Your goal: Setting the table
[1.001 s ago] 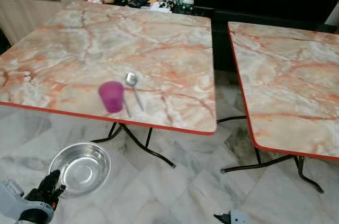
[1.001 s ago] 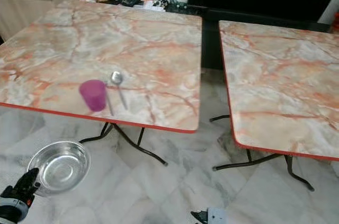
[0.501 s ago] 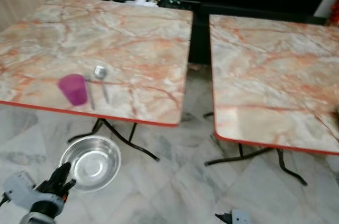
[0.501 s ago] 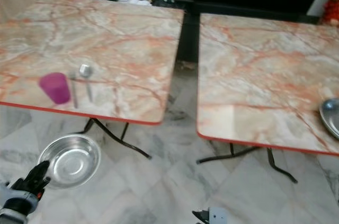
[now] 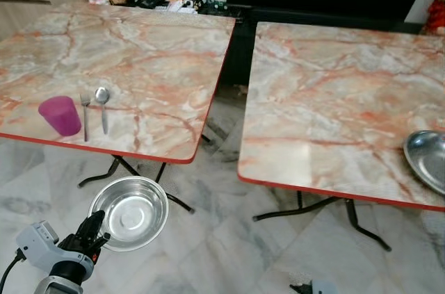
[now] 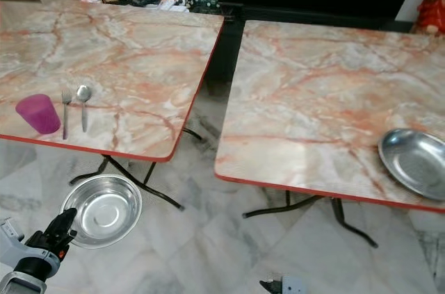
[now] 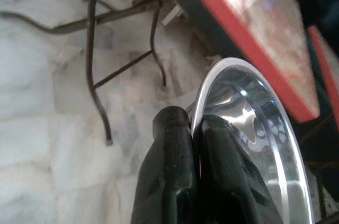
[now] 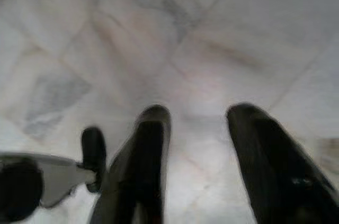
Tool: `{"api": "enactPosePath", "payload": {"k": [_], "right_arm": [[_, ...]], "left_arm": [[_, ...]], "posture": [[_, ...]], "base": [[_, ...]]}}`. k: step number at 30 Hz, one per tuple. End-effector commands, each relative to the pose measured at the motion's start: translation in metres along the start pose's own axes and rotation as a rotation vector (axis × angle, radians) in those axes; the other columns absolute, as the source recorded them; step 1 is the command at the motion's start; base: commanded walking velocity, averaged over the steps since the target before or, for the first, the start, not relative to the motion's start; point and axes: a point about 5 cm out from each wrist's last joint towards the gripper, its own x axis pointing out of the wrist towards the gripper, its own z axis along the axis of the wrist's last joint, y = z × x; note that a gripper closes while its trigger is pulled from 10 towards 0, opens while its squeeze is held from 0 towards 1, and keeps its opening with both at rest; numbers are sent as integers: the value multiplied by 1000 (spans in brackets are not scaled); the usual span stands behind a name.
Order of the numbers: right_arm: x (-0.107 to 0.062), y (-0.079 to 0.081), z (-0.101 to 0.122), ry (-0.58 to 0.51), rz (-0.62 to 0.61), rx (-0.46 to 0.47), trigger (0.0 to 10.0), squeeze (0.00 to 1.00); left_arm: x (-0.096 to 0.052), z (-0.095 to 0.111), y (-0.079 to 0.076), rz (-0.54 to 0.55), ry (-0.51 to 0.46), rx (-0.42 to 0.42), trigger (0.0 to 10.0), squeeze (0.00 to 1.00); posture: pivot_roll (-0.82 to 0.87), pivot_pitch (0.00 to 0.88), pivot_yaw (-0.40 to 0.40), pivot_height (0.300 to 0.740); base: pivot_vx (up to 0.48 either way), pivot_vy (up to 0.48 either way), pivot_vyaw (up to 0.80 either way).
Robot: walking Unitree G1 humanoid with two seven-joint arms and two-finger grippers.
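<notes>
While left tool (image 7: 193, 128) pinches steel bowl (image 5: 129, 212) rim, bowl hangs just beyond fingertips; right tool (image 8: 196, 123) spread apart.

tables (image 5: 139, 64): 2 | steel bowls (image 5: 129, 212): 2 | cup (image 5: 60, 115): 1 | fork (image 5: 85, 115): 1 | spoon (image 5: 103, 106): 1

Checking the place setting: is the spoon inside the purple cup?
No. The spoon lies flat on the table beside the fork, right of the cup.
</notes>
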Motion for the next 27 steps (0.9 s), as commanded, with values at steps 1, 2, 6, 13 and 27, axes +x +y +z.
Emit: {"api": "enactPosePath", "payload": {"k": [1,2,6,13,27], "right_arm": [[-2,0,-8,24,-3,9,10000,0],[-2,0,-9,25,-2,8,10000,0],[-2,-1,-9,28,-2,6,10000,0],[-1,0,-7,30,1,-4,10000,0],[-1,-7,-2,17,-30,33,10000,0]], "left_arm": [[-1,3,-2,-13,-10,2,10000,0],[-1,3,-3,-14,-10,2,10000,0],[-3,2,-4,-18,-11,0,10000,0],[-9,31,-26,-115,-130,-114,10000,0],[0,65,-111,-467,-148,1,10000,0]], "posture": [[152,145,-38,740],[152,144,-38,740],[154,140,-41,740],[175,148,-58,740],[175,163,-47,740]], "base": [[0,-289,0],[0,-292,0],[0,-290,0],[0,-291,0],[0,-269,0]]}}
